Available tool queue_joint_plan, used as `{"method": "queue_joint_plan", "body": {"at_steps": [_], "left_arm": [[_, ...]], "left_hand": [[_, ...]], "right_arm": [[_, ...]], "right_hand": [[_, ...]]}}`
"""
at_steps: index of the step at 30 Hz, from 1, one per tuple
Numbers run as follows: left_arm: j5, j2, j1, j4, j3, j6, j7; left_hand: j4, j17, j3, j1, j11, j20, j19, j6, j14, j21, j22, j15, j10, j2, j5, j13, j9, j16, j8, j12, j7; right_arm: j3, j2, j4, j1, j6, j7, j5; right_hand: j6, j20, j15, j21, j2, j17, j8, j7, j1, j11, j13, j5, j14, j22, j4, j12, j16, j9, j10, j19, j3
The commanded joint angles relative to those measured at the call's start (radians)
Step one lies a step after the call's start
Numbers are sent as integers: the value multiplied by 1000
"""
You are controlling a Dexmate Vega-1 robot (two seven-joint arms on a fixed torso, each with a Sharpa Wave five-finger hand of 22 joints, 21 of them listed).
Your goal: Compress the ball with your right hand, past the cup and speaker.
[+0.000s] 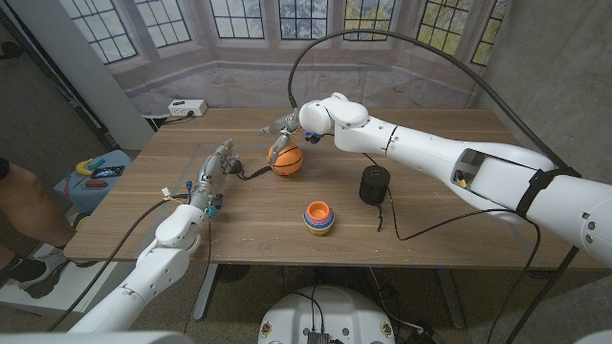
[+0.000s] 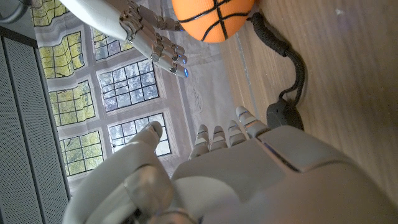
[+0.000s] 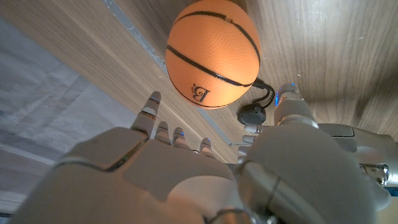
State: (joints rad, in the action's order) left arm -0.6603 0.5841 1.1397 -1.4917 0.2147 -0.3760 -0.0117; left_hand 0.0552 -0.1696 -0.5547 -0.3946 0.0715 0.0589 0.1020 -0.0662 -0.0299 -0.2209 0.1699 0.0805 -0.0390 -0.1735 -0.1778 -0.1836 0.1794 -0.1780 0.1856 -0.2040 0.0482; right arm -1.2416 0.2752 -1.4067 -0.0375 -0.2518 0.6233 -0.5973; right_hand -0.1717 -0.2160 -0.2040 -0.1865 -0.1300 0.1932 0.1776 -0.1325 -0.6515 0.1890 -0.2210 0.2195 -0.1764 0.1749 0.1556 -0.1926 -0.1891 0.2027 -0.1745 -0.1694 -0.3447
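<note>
While the right hand is hovering open-fingered over the small orange rubber basketball, not gripping yet, I'd be lowering it centred so the ball isn't squirting sideways; it's sitting mid-table beyond the stacked rainbow plastic cup and black cylindrical speaker; being round, it's showing no long axis or heading.

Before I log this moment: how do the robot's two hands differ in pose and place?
The right hand hovers at the ball, fingers spread and not yet closed on it; the left hand waits apart from the ball, nearer the table's left edge. The right arm reaches past the speaker and cup; the left does not. Both hold nothing.
</note>
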Motion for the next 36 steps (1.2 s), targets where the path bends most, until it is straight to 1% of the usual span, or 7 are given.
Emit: {"method": "queue_joint_plan", "body": {"at_steps": [1,3,7,14,19,32,36], "left_arm": [[-1,-3,9,-6,5,5,-9],[-2,-3,10,-8,5,6,-9],[-1,-2,12,-13,7,10,-11],[4,-3,10,-19,13,17,-13],[8,-2,6,-24,19,22,-14],[11,0,18,-41,23,31,-25],[8,2,24,-41,22,32,-25]], "left_hand": [[-2,-2,-6,10,0,0,10,-9,5,7,5,5,5,1,2,-4,2,-4,7,-5,4],[-2,-2,-7,10,-1,0,10,-10,6,7,5,5,5,1,2,-4,2,-4,7,-5,2],[-2,-2,-8,11,-1,1,11,-11,6,8,5,4,4,0,2,-4,2,-4,6,-5,2],[-2,-2,-9,13,-1,0,11,-15,7,9,5,5,6,0,2,-4,2,-3,7,-5,3],[-2,-2,-11,14,0,1,11,-19,7,10,5,4,7,0,2,-4,3,-3,8,-5,2],[-2,-2,-18,22,0,2,16,-76,14,13,5,6,16,0,3,-5,6,-3,25,-7,13],[-2,-2,-23,28,-8,1,26,-130,22,12,6,7,26,1,3,-5,10,-4,39,-9,35]], "right_arm": [[-31,-18,40,13,41,-3,-29],[-36,-19,40,12,44,-6,-37],[-49,-21,40,13,45,-4,-61],[-64,-17,37,15,40,-1,-107],[-69,-15,40,16,52,-7,-131],[-80,-43,98,23,93,-17,-157],[-82,-51,113,22,95,-21,-163]], "right_hand": [[-231,-1,-9,-13,0,5,8,8,-18,19,-5,13,-35,4,1,-9,-12,5,-160,-20,2],[-235,-1,-9,-16,-4,6,14,24,-23,22,-9,18,-26,4,2,-15,-16,7,-154,-32,4],[-239,-1,-9,-18,-5,7,16,32,-28,24,-12,21,-21,4,3,-18,-19,8,-153,-41,5],[-241,-1,-10,-21,-7,9,22,2,-35,17,-18,26,-21,5,3,-22,-19,10,-155,-56,6],[-243,-1,-10,-22,-8,10,23,-9,-39,11,-21,28,-22,5,3,-23,-19,11,-157,-63,7],[-253,-1,-10,-23,-8,12,24,-2,-44,17,-27,31,-21,5,3,-26,-21,12,-160,-74,8],[-256,-1,-10,-24,-7,12,23,1,-45,18,-28,31,-20,5,2,-27,-21,13,-160,-77,8]]}}
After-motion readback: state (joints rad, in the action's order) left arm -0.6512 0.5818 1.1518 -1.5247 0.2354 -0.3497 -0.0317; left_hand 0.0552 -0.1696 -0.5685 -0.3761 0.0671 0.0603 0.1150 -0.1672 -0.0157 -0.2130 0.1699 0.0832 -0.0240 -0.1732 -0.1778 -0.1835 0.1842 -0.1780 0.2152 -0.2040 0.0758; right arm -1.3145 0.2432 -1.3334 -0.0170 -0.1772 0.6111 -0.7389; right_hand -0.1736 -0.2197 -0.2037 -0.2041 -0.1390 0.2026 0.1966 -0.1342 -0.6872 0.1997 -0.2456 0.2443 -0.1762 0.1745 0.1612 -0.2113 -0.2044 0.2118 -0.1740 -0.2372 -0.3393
